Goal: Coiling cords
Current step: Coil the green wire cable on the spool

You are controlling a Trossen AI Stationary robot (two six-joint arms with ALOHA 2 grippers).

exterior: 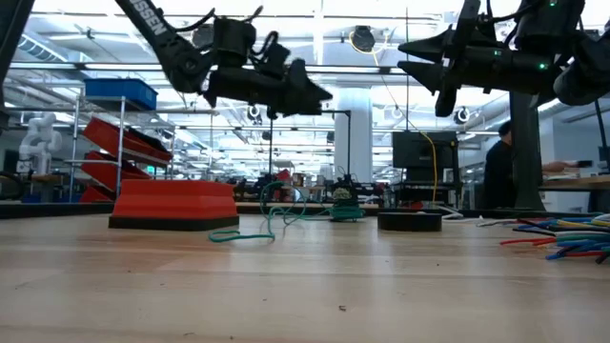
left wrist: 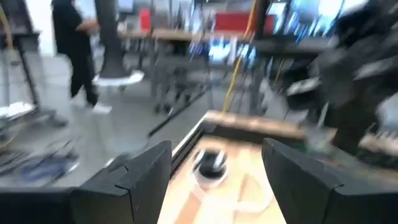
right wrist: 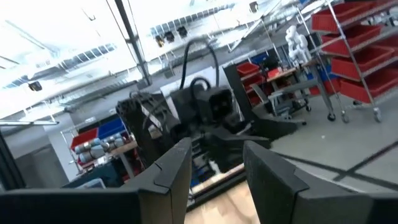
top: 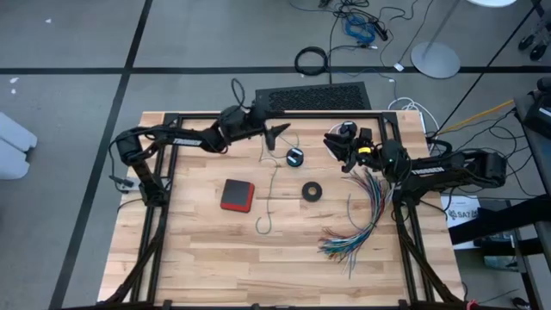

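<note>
My left tool (top: 277,131) hung open above the cords (top: 269,185); my right tool (top: 337,144) hovered open, holding nothing.

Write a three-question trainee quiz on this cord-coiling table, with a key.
1. True or false: the left gripper holds the teal-green cord.
2. Which lies nearer the multicoloured wires: (a) the red block or (b) the small black ring?
3. Fill in: the white cord joins a small round ____ piece.

Key: 1 false, its fingers stand open above the table; 2 b; 3 black-and-white.
</note>
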